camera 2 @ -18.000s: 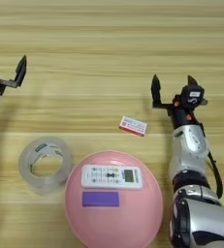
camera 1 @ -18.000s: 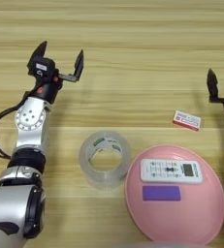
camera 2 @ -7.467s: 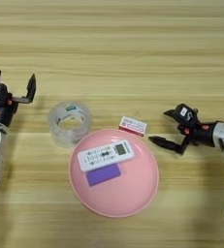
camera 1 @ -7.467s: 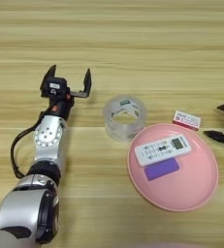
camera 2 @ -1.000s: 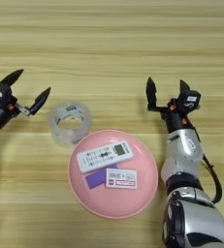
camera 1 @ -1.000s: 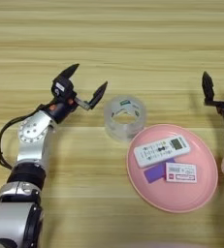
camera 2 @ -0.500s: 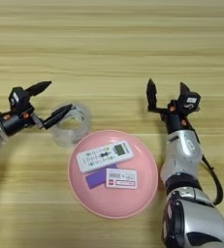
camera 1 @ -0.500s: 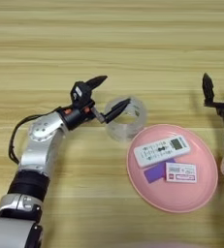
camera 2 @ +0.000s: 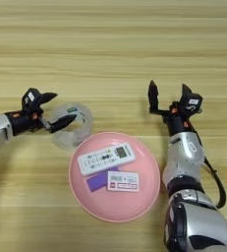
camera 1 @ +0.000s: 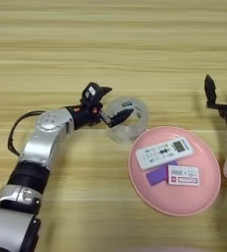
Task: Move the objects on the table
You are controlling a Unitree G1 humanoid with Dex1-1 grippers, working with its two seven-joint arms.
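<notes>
Tape roll (camera 1: 128, 117) left of plate (camera 1: 203, 197).

My matt black fingers (camera 1: 121, 117) neared the glossy clear plastic tape roll (camera 1: 128, 119) on the smooth pale wooden counter (camera 1: 113, 54).

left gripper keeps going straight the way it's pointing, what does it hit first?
The tape roll. The left gripper points right with its fingers open around the roll's near wall, one finger over the hole. Past the roll lies the pink plate, though height is hard to judge.

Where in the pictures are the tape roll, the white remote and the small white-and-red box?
tape roll (camera 1: 134, 129), left eye view, front clear wall.
white remote (camera 1: 164, 152), left eye view, middle of its face.
white-and-red box (camera 2: 123, 181), right eye view, centre of its top.
</notes>
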